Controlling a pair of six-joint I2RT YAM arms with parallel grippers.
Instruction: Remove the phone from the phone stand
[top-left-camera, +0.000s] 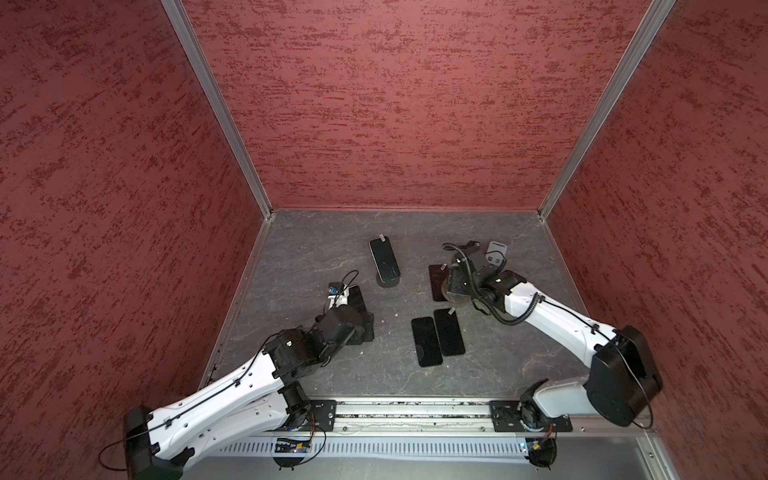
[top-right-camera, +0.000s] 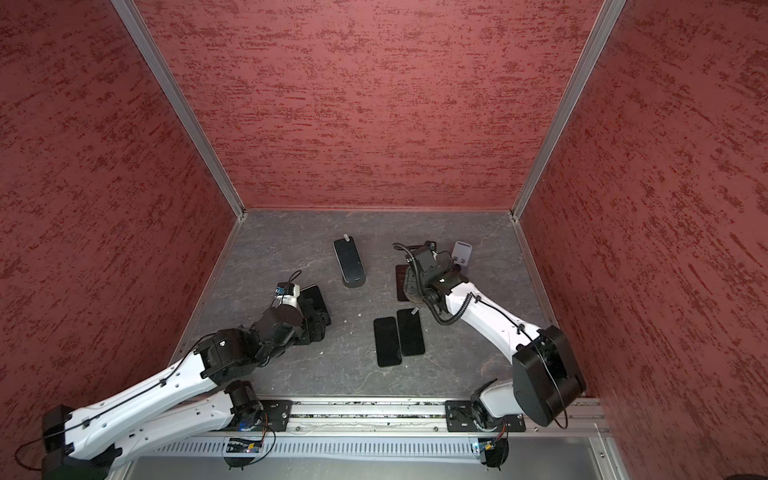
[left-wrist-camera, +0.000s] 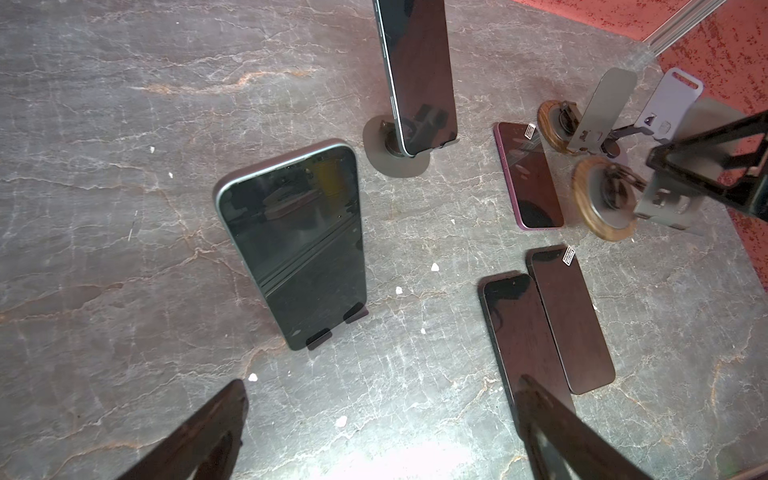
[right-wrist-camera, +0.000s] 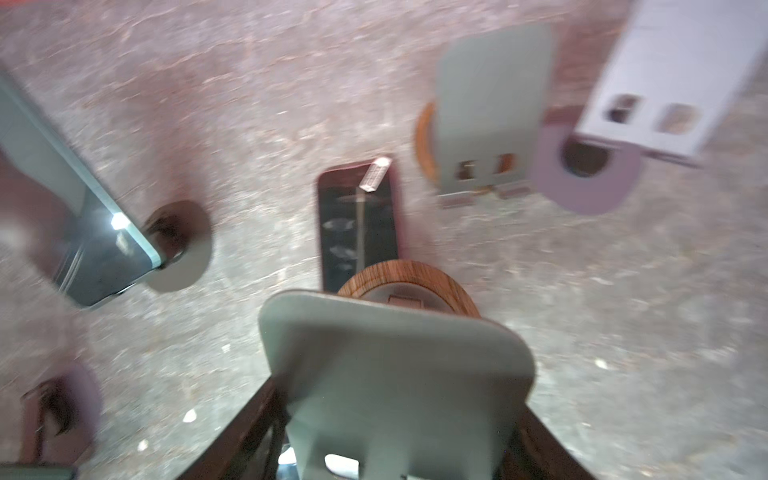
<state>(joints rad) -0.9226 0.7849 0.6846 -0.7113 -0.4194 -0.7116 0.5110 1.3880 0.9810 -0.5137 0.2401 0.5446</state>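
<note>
A dark phone (left-wrist-camera: 295, 245) leans upright on a low phone stand (left-wrist-camera: 318, 338) just beyond my left gripper (left-wrist-camera: 382, 432). That gripper is open with nothing between its fingers. In a top view the same phone (top-left-camera: 357, 297) shows beside the left wrist. A second phone (top-left-camera: 384, 259) stands on a stand with a round grey base (top-left-camera: 388, 282) farther back. My right gripper (right-wrist-camera: 399, 419) is shut on the grey plate of an empty wood-based stand (right-wrist-camera: 395, 365), at the right (top-left-camera: 451, 297).
A purple phone (top-left-camera: 436, 276) lies flat beside the gripped stand. Two black phones (top-left-camera: 426, 340) (top-left-camera: 449, 332) lie flat side by side in the middle. Another wood-based stand (left-wrist-camera: 552, 124) and a pale grey stand (top-left-camera: 496, 251) stand at the back right. Red walls enclose the table.
</note>
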